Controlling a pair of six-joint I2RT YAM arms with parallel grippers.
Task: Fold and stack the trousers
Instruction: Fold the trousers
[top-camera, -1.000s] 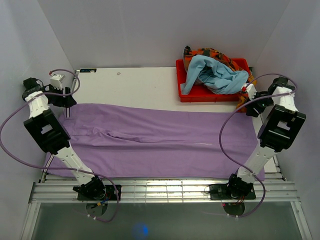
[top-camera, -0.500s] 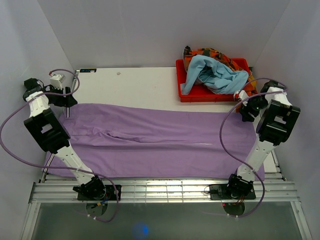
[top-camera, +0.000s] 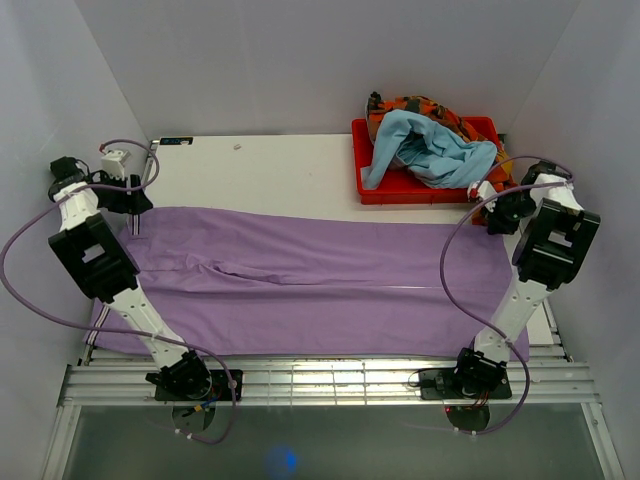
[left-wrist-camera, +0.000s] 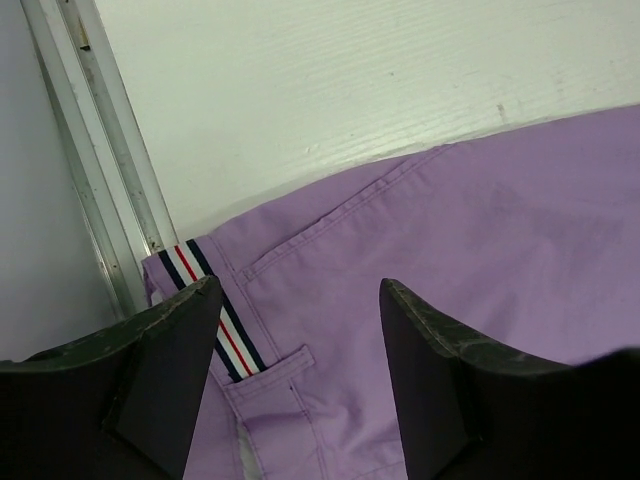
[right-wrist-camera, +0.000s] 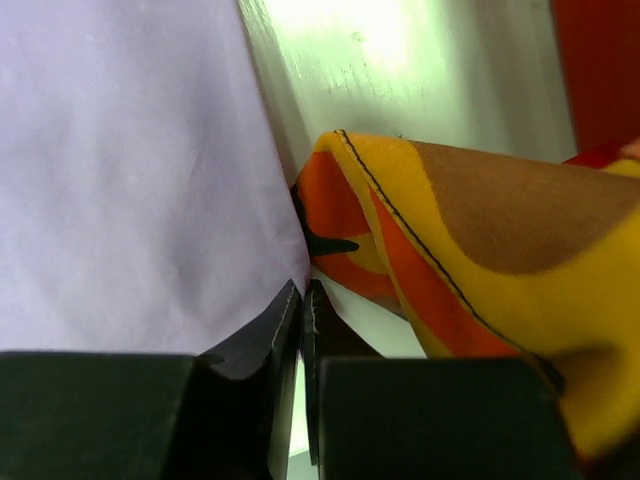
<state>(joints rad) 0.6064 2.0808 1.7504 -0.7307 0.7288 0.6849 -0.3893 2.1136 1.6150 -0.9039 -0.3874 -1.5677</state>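
Beside trousers (top-camera: 320, 290), right end effector (right-wrist-camera: 302, 295) closed, perhaps gripping.

Change at the 3 o'clock end of the bench: the right gripper (right-wrist-camera: 302, 305) has swung from beside the red plastic tray (top-camera: 420, 198) toward 6 o'clock and down, to the far corner of the long lilac soft-cloth trousers (top-camera: 330, 285). Its jaws have closed at the cloth's edge; whether cloth is pinched between them cannot be told.
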